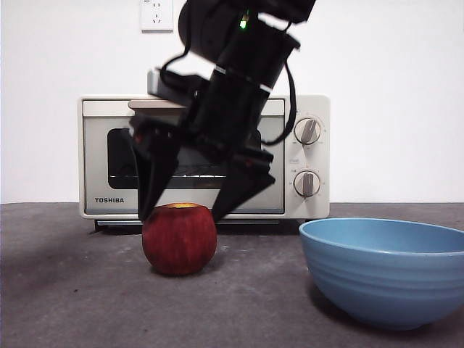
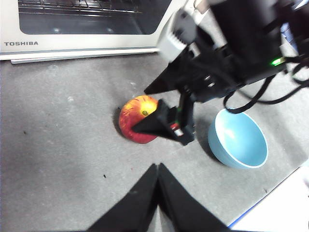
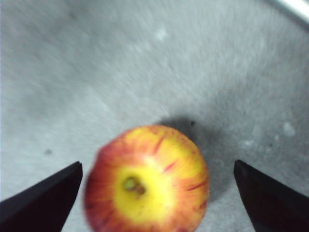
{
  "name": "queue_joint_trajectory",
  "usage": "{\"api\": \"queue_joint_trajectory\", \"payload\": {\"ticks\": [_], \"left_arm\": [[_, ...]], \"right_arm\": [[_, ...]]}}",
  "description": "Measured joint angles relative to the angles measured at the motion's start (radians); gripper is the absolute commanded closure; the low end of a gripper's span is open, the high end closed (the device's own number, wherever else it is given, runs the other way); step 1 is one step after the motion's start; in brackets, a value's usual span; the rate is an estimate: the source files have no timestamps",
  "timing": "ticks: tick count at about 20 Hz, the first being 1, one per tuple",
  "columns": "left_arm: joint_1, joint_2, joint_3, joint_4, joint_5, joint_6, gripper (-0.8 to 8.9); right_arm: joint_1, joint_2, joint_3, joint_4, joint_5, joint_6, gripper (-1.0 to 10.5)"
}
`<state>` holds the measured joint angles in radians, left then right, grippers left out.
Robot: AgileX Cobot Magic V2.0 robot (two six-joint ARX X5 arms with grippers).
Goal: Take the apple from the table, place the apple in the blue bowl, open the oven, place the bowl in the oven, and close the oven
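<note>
The dark-red apple [image 1: 179, 238] with its yellow top rests on the grey table [image 1: 72, 304], in front of the cream TOSHIBA oven [image 1: 98, 159], whose door is shut. My right gripper [image 1: 184, 210] hangs open just above the apple, one jaw on each side, not touching it. The right wrist view looks straight down on the apple [image 3: 147, 181], which lies between the spread jaws. The blue bowl [image 1: 384, 270] stands empty to the right of the apple. My left gripper [image 2: 157, 168] is shut and waits high above the table, and its view takes in the apple [image 2: 137, 118] and bowl [image 2: 237, 139].
A white wall with a socket [image 1: 156, 14] rises behind the oven. In the left wrist view a pale edge [image 2: 280, 205] of the table runs past the bowl.
</note>
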<state>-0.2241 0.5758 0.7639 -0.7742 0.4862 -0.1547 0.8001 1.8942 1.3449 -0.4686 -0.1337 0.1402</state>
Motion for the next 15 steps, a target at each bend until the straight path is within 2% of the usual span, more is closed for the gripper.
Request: {"api": "queue_joint_trajectory", "payload": {"ticks": [5, 9, 15], "left_arm": [[0.000, 0.000, 0.000, 0.000, 0.000, 0.000, 8.06], [0.000, 0.000, 0.000, 0.000, 0.000, 0.000, 8.06], [0.000, 0.000, 0.000, 0.000, 0.000, 0.000, 8.06]], "right_arm": [[0.007, 0.044, 0.001, 0.003, 0.002, 0.007, 4.5], [0.013, 0.044, 0.001, -0.018, 0.003, 0.033, 5.5], [0.019, 0.043, 0.006, -0.047, 0.003, 0.053, 5.9]]}}
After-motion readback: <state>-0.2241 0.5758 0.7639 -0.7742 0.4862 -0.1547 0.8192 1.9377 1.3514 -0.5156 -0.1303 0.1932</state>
